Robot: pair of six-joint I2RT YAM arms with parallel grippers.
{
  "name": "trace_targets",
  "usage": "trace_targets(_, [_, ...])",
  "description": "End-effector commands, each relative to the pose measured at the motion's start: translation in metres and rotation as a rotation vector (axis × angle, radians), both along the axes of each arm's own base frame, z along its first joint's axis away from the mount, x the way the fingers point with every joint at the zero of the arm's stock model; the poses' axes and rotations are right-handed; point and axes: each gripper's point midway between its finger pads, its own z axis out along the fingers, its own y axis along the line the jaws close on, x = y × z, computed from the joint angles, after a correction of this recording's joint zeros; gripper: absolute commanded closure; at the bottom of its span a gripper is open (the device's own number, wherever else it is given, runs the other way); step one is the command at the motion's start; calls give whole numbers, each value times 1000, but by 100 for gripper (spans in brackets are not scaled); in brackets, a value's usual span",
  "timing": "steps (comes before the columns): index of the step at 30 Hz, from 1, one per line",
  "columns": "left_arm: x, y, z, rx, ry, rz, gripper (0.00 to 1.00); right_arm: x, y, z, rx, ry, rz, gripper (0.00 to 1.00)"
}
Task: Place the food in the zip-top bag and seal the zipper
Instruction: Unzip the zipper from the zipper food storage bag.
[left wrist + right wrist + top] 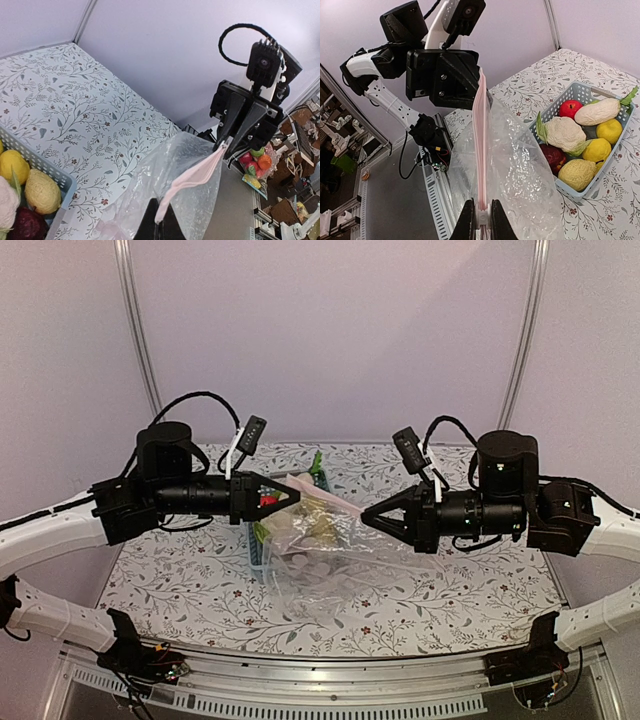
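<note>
The clear crinkly zip-top bag (320, 565) hangs stretched between both grippers above the table, and I see no food in it. Its pink zipper strip (481, 145) runs taut from one gripper to the other, its two sides close together. My left gripper (161, 220) is shut on one end of the strip (192, 177). My right gripper (482, 220) is shut on the other end, at a small white tab. The food lies in the light-blue basket (580, 92): red tomato (570, 107), radish (602, 111), cauliflower (565, 134), lemons (596, 149), a dark purple piece (552, 156).
The basket (258, 552) stands on the floral table behind and below the hanging bag. Grey frame posts (135, 330) rise at the back corners. The table's metal front rail (330, 680) runs along the near edge. Other toy food (255, 162) lies off the table.
</note>
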Motion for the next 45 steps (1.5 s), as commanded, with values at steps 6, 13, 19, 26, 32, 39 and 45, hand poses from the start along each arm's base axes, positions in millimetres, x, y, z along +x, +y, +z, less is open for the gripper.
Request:
trace_targets(6, [58,68,-20,78,34,298,100,-10,-19,-10,-53,32,-1,100])
trace_targets(13, [70,91,-16,76,47,360,100,-9,-24,-11,-64,30,-18,100])
trace_targets(19, [80,105,-18,80,80,414,100,-8,-28,-12,-72,31,-32,100])
trace_targets(26, [90,116,-20,77,103,457,100,-7,-32,-12,-75,29,-43,100])
trace_targets(32, [88,112,-16,49,99,426,100,-7,-33,-13,-79,28,-48,100])
trace_targets(39, [64,86,-4,-27,66,211,100,-7,-32,-3,-58,23,-47,40])
trace_targets(45, [31,63,0,-40,38,21,100,-2,-41,15,-38,6,-95,10])
